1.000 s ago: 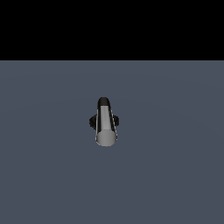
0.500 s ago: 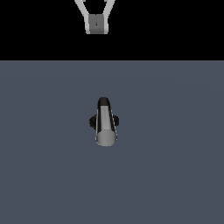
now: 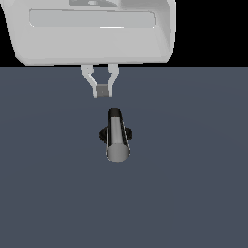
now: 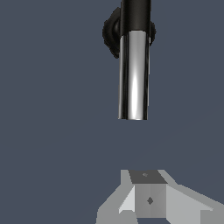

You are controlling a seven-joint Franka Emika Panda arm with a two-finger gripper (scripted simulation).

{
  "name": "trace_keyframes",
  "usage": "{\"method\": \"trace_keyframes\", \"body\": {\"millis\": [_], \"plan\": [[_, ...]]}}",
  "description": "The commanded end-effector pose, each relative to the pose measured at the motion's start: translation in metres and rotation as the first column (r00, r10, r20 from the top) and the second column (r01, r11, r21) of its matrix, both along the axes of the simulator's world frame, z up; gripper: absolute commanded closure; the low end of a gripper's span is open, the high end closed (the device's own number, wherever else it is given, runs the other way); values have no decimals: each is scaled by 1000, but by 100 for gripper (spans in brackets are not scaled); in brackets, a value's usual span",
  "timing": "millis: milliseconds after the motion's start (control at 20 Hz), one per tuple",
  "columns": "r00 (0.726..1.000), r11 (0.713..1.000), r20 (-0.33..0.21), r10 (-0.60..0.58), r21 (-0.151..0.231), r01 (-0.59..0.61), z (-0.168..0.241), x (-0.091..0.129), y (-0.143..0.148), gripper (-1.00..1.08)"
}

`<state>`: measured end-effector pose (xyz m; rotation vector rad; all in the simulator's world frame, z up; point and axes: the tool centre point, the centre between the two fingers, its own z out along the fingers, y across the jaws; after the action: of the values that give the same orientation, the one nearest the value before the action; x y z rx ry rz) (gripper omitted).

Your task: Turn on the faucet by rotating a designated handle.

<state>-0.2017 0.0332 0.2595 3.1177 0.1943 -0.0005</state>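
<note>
The faucet [image 3: 103,134] stands mid-scene on its black round base, which peeks out on both sides of the bar. Its handle [image 3: 117,140], a straight grey cylinder with a black elbow end, lies level with its free end facing the exterior camera. My gripper [image 3: 102,91] hangs below the white hand and is shut on nothing. In that picture it sits just above the elbow end without touching it. In the wrist view the handle [image 4: 133,78] points its open end toward the gripper [image 4: 148,199], a wide gap of floor between them. The faucet base [image 4: 111,33] shows behind the bar.
A flat blue-grey floor [image 3: 193,193] carries the faucet. The large white hand body [image 3: 92,34] fills the upper part of the exterior view against a black background.
The gripper and the white hand have come down into the exterior view. The faucet and its handle have not moved.
</note>
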Motion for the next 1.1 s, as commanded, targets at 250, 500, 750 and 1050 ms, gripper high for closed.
{"method": "trace_keyframes", "body": {"millis": [250,500,750,1050], "plan": [[1000,1000,0,24,7,-24,-55,13,10,108],[999,999,0,39,11,-39,-90,21,18,108],[999,999,-1,51,14,-51,-119,29,24,108],[998,998,-1,62,17,-62,-143,36,29,108]]}}
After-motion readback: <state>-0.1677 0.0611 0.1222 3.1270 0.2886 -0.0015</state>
